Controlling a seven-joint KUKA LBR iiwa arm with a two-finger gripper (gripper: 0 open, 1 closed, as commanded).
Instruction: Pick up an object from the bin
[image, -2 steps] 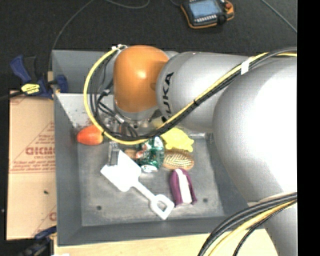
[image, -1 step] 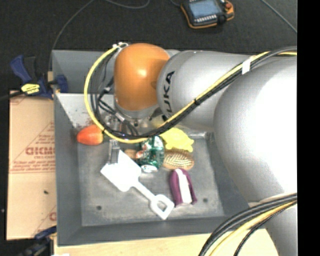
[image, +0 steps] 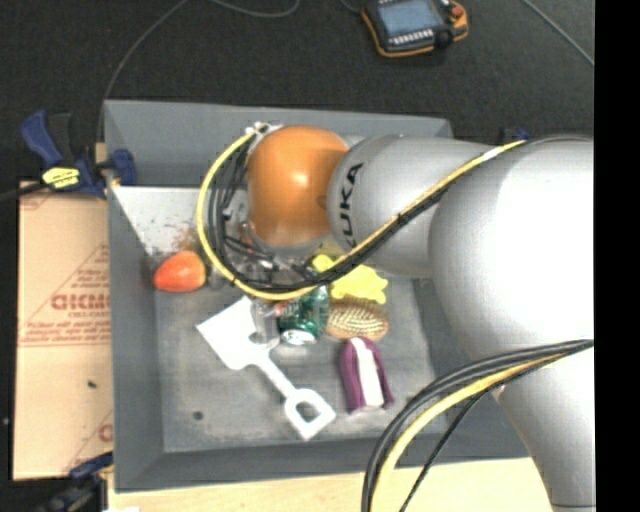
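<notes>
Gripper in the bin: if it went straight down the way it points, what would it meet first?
Most likely the blade of the white toy shovel, right under the gripper. The green thing lies close beside it and might be brushed; depth is hard to judge.

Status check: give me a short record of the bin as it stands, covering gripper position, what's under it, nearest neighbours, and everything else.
gripper position: gripper low near the middle of the bin
under it: blade of the white toy shovel, handle pointing to the near right
grip state: cannot tell
nearest neighbours: green can just right of it, tan brush beyond
elsewhere: orange round thing by the left wall; yellow thing partly under the arm; purple and white thing near right
</notes>
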